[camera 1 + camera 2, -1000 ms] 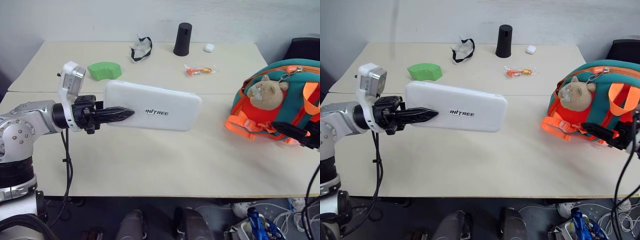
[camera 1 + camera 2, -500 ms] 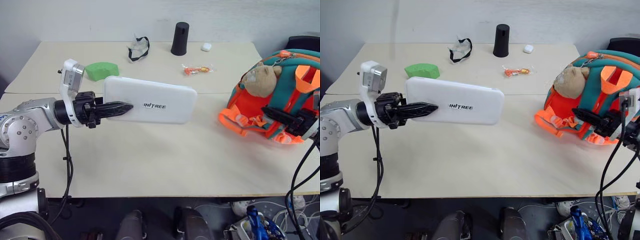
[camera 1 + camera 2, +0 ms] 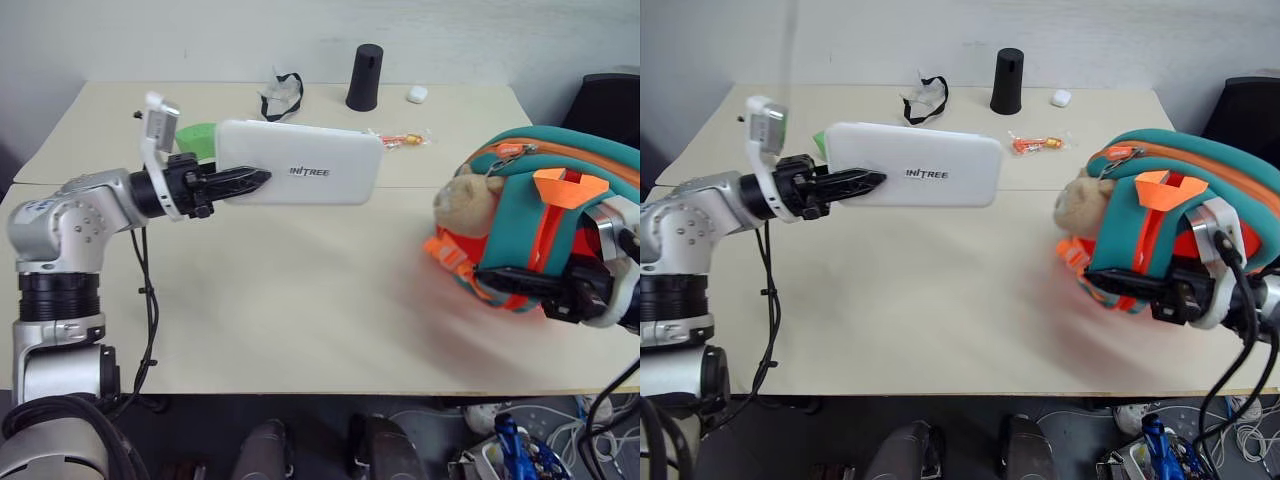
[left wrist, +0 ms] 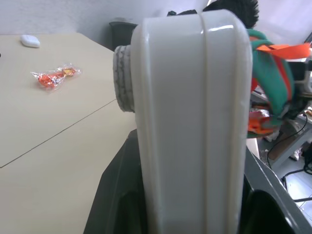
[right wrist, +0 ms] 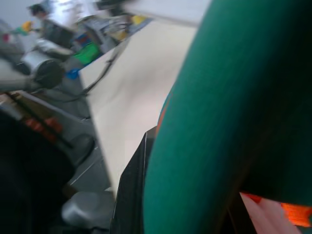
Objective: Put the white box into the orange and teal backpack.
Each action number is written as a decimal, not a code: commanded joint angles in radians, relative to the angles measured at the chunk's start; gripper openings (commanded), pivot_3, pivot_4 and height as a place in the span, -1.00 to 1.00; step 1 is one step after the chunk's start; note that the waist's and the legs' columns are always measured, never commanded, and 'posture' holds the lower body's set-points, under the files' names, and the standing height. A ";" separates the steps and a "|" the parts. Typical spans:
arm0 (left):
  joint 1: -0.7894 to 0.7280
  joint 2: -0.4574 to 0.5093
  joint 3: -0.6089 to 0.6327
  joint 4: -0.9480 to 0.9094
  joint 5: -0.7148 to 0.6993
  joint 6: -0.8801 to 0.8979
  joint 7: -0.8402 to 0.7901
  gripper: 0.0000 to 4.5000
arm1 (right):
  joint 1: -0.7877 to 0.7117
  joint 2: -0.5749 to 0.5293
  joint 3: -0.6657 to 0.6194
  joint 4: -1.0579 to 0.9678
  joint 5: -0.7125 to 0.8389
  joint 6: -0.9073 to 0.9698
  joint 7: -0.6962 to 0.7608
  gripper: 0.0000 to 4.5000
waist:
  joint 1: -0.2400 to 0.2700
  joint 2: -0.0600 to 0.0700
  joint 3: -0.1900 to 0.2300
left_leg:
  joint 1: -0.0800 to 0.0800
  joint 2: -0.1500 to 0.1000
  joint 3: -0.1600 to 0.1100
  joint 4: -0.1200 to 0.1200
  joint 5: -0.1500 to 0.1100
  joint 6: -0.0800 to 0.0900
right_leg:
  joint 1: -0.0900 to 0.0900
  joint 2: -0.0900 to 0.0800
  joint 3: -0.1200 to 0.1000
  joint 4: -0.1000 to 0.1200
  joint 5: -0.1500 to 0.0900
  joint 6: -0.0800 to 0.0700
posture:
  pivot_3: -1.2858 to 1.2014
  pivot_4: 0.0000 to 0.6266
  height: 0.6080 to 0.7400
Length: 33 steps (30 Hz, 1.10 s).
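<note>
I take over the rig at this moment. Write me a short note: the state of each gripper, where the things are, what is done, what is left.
Left gripper: shut on the white box, held level above the table.
Right gripper: jaws closed on the orange and teal backpack, at the table's right side, tilted toward the box.
Done: the box is picked up, the backpack is gripped.
Left: carry the box to the backpack, put it inside, release. I cannot tell whether the zipper is open.
</note>
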State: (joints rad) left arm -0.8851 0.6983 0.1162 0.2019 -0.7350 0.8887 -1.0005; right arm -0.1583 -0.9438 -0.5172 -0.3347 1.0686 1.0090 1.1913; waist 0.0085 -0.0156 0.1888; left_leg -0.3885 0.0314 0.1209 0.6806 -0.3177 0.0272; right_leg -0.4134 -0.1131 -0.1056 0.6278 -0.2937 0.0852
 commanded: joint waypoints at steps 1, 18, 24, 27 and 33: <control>-0.049 -0.014 -0.015 0.002 0.025 -0.056 -0.047 -0.37 | 0.025 -0.032 -0.075 -0.129 0.156 0.047 -0.022 -1.00 | 0.002 0.000 0.000 | 0.000 0.000 0.000 0.000 0.000 0.000 | 0.000 0.000 0.000 0.000 0.000 0.000 | 0.03 -0.52 1.00; -0.043 -0.068 -0.060 -0.092 -0.005 -0.034 -0.202 -0.37 | 0.224 -0.073 -0.146 -0.254 0.302 0.032 -0.073 -1.00 | 0.016 -0.001 0.000 | -0.001 0.000 -0.001 0.000 -0.001 0.002 | 0.000 -0.001 0.000 -0.001 0.000 0.000 | 0.03 -0.52 1.00; -0.052 -0.085 -0.054 -0.129 -0.028 -0.038 -0.233 -0.37 | 0.221 -0.079 -0.140 -0.213 0.292 0.021 -0.072 -1.00 | 0.016 -0.001 0.001 | -0.001 0.000 -0.001 0.000 0.000 0.002 | 0.000 -0.001 0.000 -0.001 0.000 0.000 | 0.03 -0.52 1.00; -0.063 -0.106 -0.103 -0.136 0.012 -0.093 -0.270 -0.37 | 0.230 -0.083 -0.135 -0.208 0.279 0.016 -0.058 -1.00 | 0.016 -0.001 0.000 | -0.001 0.000 -0.001 0.000 0.000 0.002 | 0.000 0.000 -0.001 -0.001 0.000 0.000 | 0.03 -0.52 1.00; -0.110 -0.123 -0.206 -0.086 0.111 -0.219 -0.378 -0.37 | 0.224 -0.088 -0.105 -0.197 0.239 -0.001 -0.036 -1.00 | 0.018 -0.001 0.001 | -0.001 -0.001 -0.001 0.001 0.000 0.003 | 0.001 0.001 -0.001 -0.001 0.000 0.000 | 0.03 -0.52 1.00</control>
State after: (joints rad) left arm -0.9622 0.5880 -0.0577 0.1360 -0.6274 0.7112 -1.3102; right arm 0.0699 -1.0102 -0.6259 -0.5343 1.3152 1.0249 1.1422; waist 0.0268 -0.0166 0.1893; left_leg -0.3895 0.0302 0.1196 0.6817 -0.3181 0.0300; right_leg -0.4126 -0.1124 -0.1066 0.6265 -0.2936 0.0854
